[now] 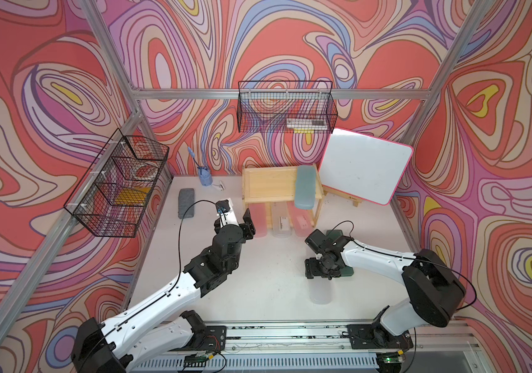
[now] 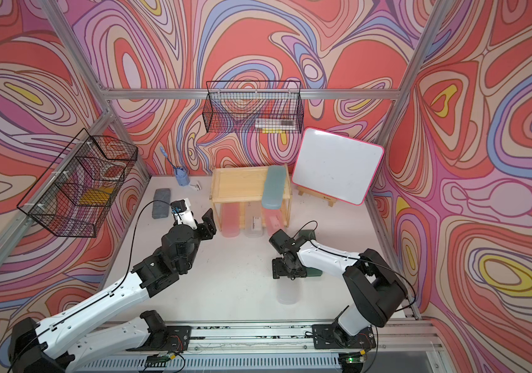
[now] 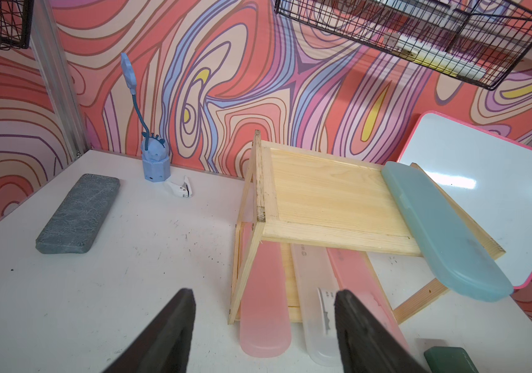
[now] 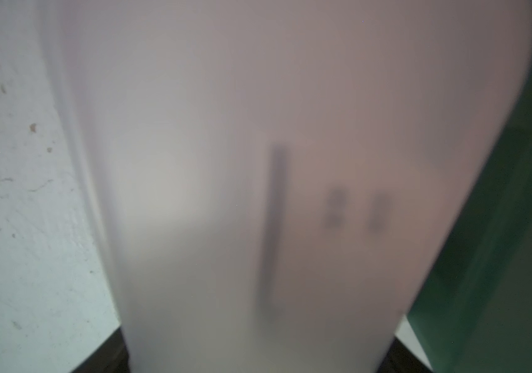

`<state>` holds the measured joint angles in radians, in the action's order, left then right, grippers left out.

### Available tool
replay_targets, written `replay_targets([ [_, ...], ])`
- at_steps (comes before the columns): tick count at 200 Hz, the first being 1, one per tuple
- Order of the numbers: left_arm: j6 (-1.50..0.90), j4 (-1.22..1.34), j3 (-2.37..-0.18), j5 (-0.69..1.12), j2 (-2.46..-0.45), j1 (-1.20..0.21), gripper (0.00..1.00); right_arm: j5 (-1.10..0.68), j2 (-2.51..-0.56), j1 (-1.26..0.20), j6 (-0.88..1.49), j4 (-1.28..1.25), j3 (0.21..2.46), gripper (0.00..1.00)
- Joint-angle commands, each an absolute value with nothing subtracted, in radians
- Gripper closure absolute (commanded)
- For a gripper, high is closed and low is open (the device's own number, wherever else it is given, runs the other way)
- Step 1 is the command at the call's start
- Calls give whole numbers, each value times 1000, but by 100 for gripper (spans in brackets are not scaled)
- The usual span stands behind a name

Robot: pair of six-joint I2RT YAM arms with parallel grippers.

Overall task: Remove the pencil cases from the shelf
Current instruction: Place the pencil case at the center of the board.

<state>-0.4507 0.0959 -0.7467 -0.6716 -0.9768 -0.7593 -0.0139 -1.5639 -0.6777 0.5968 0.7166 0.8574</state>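
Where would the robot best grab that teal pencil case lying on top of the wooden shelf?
The teal pencil case is probably best taken at its near end, which juts past the front edge of the shelf with open air beneath. Coming from the front, the fingers could close across its narrow width there. The rest lies against the wooden top, which leaves little room for fingers.

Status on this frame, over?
Left pincer open, facing shelf lower tier. Right pincer straddles frosted clear case on table, grip unclear. Teal case on top, three cases beneath. Nothing blocking.
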Motion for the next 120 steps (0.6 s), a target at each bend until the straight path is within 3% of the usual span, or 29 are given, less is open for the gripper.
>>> replay_targets([
  [1,-472,78,-744,-661,-972,-750,30,17,-1611,-684,579,701,896,21],
  [82,-480,57,-744,-649,-966,-736,29,69,-1701,-667,539,737,956,17],
  [120,-486,55,-744,-637,-970,-733,29,90,-1694,-649,530,749,962,8],
])
